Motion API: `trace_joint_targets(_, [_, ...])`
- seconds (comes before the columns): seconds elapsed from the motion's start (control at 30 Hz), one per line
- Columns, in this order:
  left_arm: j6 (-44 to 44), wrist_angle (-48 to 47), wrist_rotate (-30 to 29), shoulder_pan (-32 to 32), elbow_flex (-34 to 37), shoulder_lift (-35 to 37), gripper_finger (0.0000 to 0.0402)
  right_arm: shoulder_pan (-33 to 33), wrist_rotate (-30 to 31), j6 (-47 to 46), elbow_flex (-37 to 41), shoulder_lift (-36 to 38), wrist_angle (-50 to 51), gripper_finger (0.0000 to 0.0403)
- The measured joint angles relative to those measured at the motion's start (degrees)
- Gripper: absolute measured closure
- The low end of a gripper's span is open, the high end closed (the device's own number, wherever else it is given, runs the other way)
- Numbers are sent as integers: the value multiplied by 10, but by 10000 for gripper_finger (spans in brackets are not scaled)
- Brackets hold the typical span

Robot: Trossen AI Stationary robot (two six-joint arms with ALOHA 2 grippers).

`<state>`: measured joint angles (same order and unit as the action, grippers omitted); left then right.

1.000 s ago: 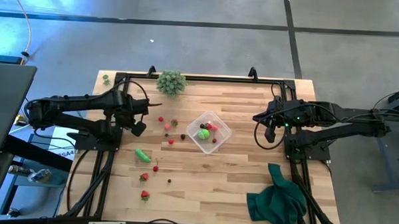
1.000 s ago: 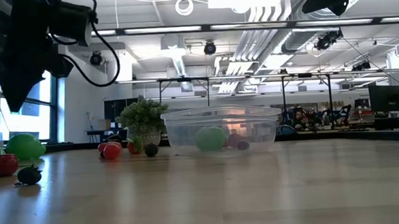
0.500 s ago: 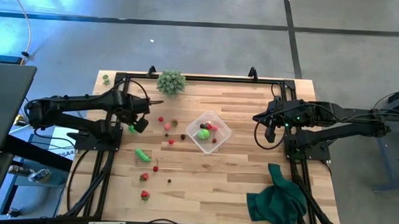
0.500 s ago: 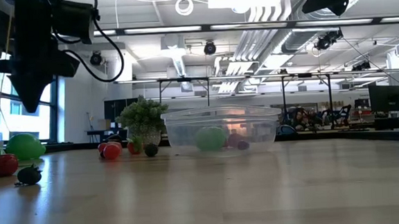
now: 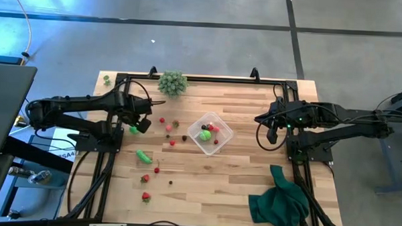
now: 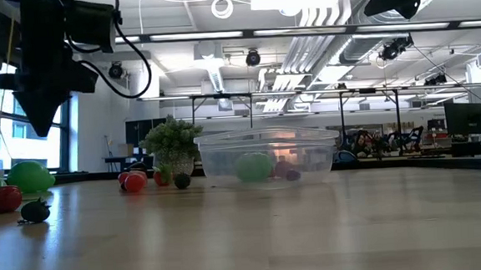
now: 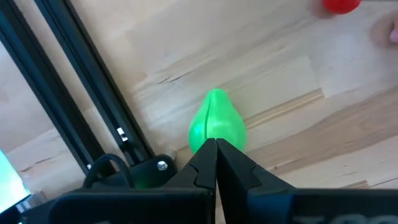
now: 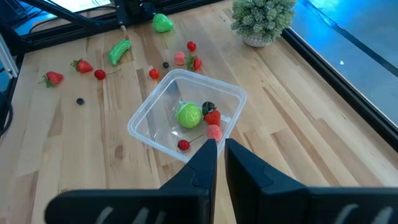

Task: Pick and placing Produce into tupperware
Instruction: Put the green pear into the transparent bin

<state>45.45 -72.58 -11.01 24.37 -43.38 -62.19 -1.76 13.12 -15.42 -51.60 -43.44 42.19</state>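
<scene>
The left gripper (image 7: 216, 144) hangs with its jaws pressed together and empty, just above a smooth, glossy green pear-shaped fruit (image 7: 216, 121) lying on the pale wooden table (image 5: 239, 175). With the jaws shut like that, lowering would likely only nudge the slick, rounded piece and roll it toward the frame rail beside it. The right gripper (image 8: 216, 148) waits, jaws nearly together, holding nothing, just short of the clear plastic tub (image 5: 210, 133), which already holds a green ball and some red berries.
</scene>
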Motion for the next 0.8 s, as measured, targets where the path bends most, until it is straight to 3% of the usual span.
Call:
trace_joint_targets(0.67, [16,12,12,0,21,-41,400,0,0,0,0,0,0,378])
trace_joint_targets(0.8, [31,12,15,0,21,-54,382,0,0,0,0,0,0,378])
